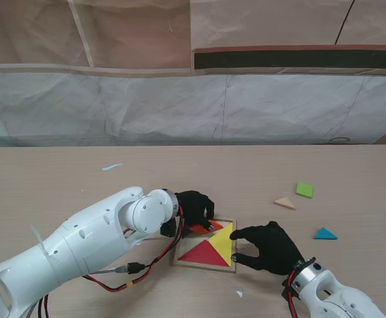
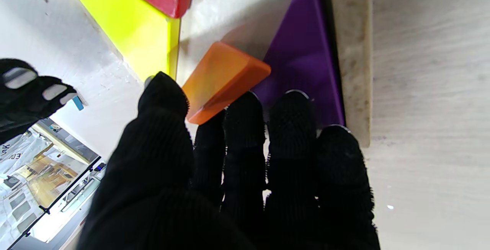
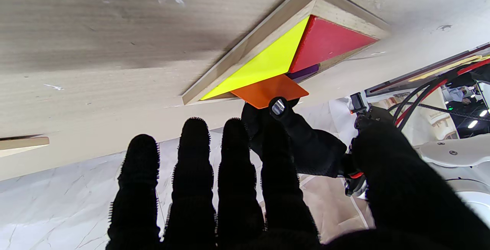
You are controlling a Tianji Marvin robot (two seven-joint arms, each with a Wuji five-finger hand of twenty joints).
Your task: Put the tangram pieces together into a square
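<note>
Tangram pieces are what you are working on, and your left hand (image 2: 237,173) is pinching the orange piece (image 2: 224,79) between thumb and fingertips, holding it tilted over the wooden tray (image 1: 178,252), one corner lying against the purple triangle (image 2: 302,62). It is not seated yet. In the stand view that hand (image 1: 196,209) is sitting at the tray's far left corner.

Keeping still, your right hand (image 1: 269,246) is holding nothing: its fingers are spread, the forefinger reaching toward the tray's right edge, beside the yellow triangle (image 1: 223,241). Whether it is touching the frame is hard to tell.

Inside the tray, the red triangle (image 1: 203,254) is lying along the near edge and the yellow one against the right edge, the two meeting along a shared side. The purple triangle is resting against the left wall. So you are looking at three pieces in place and a fourth going in.

Still out on the desk (image 1: 60,179), well apart from the tray on the right, are lying a green square (image 1: 304,190), a tan triangle (image 1: 284,203) and a blue triangle (image 1: 325,234). By my judgement you are roughly halfway: the orange piece needs settling flat, then those three need fetching.
</note>
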